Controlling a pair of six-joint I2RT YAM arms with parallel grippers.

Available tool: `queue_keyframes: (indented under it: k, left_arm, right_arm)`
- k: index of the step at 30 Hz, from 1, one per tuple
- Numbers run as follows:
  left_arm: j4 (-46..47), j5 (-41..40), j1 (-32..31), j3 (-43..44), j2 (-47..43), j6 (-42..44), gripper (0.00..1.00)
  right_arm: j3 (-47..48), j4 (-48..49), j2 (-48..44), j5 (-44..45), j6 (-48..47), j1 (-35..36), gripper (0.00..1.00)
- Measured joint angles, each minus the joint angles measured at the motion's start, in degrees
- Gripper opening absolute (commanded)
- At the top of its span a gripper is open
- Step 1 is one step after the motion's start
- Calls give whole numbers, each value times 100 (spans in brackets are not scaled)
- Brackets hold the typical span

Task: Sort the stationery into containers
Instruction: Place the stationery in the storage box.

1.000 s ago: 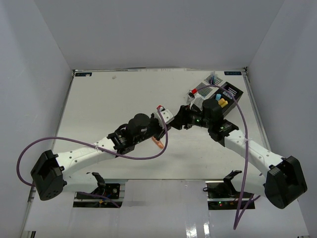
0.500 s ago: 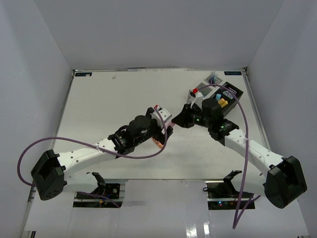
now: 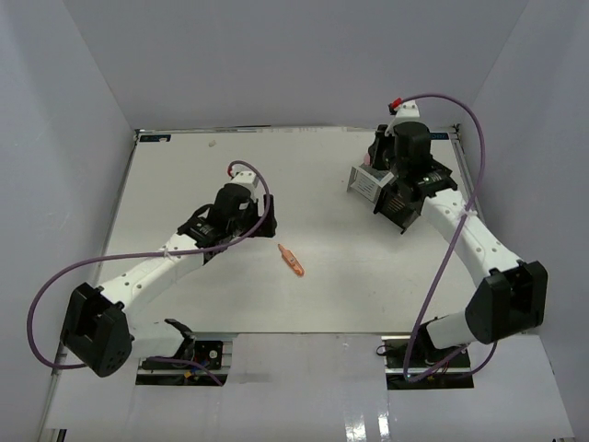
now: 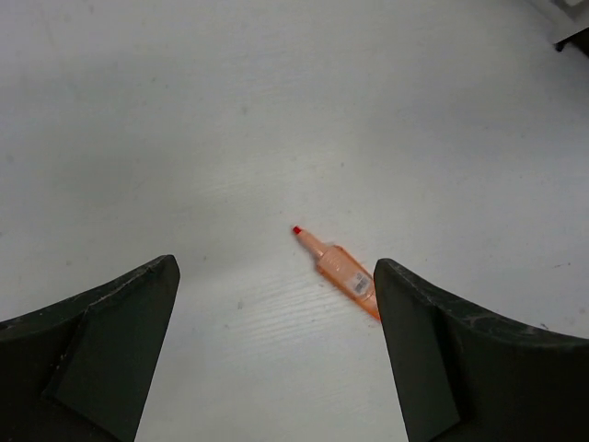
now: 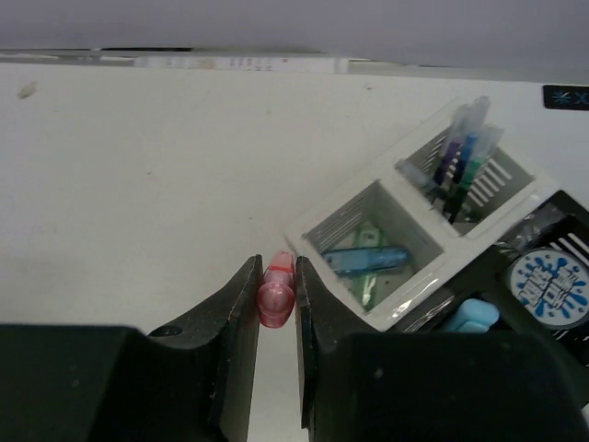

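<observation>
Holds the left tool wide open above the counter, over an orange marker lying flat on the bare surface. Pinches a pink marker in the narrow right tool, near the white box with pens standing in its far compartment.

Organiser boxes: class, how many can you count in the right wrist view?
2. The white organiser box sits centre-right, with pens and markers inside. The black organiser box stands right beside it at the right edge, partly cut off by the frame. No others show.
</observation>
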Motion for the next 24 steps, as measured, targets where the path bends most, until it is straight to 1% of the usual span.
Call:
queue_keyframes:
  k: [1, 3, 6, 10, 12, 14, 15, 16, 18, 20, 21, 22, 24]
  left_arm:
    - [-188, 107, 254, 2, -9, -122, 98]
    - [-529, 330, 549, 28, -33, -251, 98]
    - [-855, 601, 743, 57, -144, -286, 98]
    - [-894, 852, 920, 0, -317, -254, 98]
    - [-774, 988, 1010, -166, -387, -245, 98]
    - [-758, 1139, 1128, -337, -389, -223, 98]
    - [-772, 1200, 1185, -407, -369, -205, 98]
    - [-782, 1228, 1226, -470, -356, -188, 98]
    - [-785, 1228, 1292, -573, -354, -138, 98]
    - [-796, 1226, 1318, -643, -356, -98, 98]
    - [-789, 1228, 1320, -678, -363, -94, 98]
    - [-793, 1228, 1320, -691, -372, -92, 98]
    - [-800, 1228, 1320, -699, -393, -85, 98]
  right_arm:
    - [177, -26, 210, 131, -96, -79, 8]
    - [479, -55, 647, 319, -240, -208, 8]
    - [852, -131, 1259, 490, -400, -352, 8]
    - [1117, -168, 1814, 562, -485, -472, 8]
    - [1158, -201, 1974, 577, -505, -498, 11]
    - [1176, -269, 2083, 575, -509, -505, 20]
    - [1178, -310, 2122, 575, -511, -505, 26]
    - [1178, -348, 2153, 566, -514, -505, 35]
    - [1189, -450, 2192, 551, -518, -505, 44]
    - [1222, -518, 2203, 525, -531, -505, 56]
    - [1255, -568, 2201, 507, -546, -505, 66]
    - [1283, -595, 2192, 483, -527, -505, 71]
    - [1287, -632, 2135, 422, -553, -501, 77]
